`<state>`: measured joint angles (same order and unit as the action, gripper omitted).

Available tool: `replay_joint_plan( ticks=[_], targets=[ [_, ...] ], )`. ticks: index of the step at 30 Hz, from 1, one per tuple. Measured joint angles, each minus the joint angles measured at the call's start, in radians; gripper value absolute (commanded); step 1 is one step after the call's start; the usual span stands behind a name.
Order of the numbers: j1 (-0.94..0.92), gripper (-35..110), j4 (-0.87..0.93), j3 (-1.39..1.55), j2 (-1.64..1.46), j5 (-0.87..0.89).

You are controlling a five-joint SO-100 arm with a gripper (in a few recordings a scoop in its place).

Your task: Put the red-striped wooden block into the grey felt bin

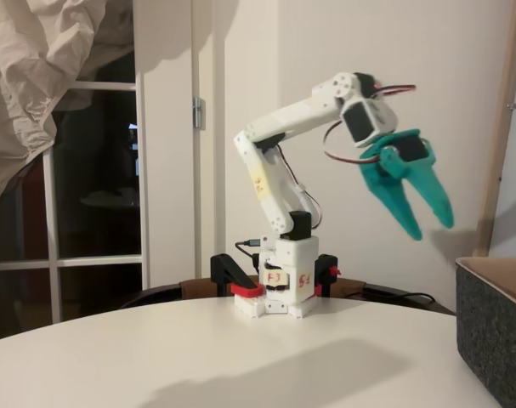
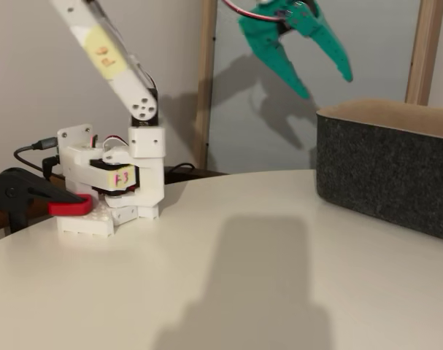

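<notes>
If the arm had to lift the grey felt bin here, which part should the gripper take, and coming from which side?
Probably the top rim of the grey felt bin, from above. Its walls are straight, thick and stand upright, and the top is open, so one finger could go inside and one outside a wall. The gripper hangs open in the air near the bin's edge. The whole body looks far too wide for the jaws.

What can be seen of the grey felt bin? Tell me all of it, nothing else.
The grey felt bin is a large dark grey speckled box of thick, felt-like material with straight walls and a lighter tan inside at the rim. It stands upright on the white table, at the right edge in both fixed views, partly cut off by the frame. Nothing else touches it. The open teal tool hangs in the air up and to its left. Its contents are hidden.
</notes>
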<state>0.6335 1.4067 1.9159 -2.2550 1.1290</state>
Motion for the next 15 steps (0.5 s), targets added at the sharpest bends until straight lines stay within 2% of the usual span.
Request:
replay_joint_plan(
  ticks=[6,15],
  targets=[
    [-0.242,20,0.006,0.13,-0.15,0.146],
    [-0.749,10,-0.044,0.179,-0.242,0.35]
  ],
)
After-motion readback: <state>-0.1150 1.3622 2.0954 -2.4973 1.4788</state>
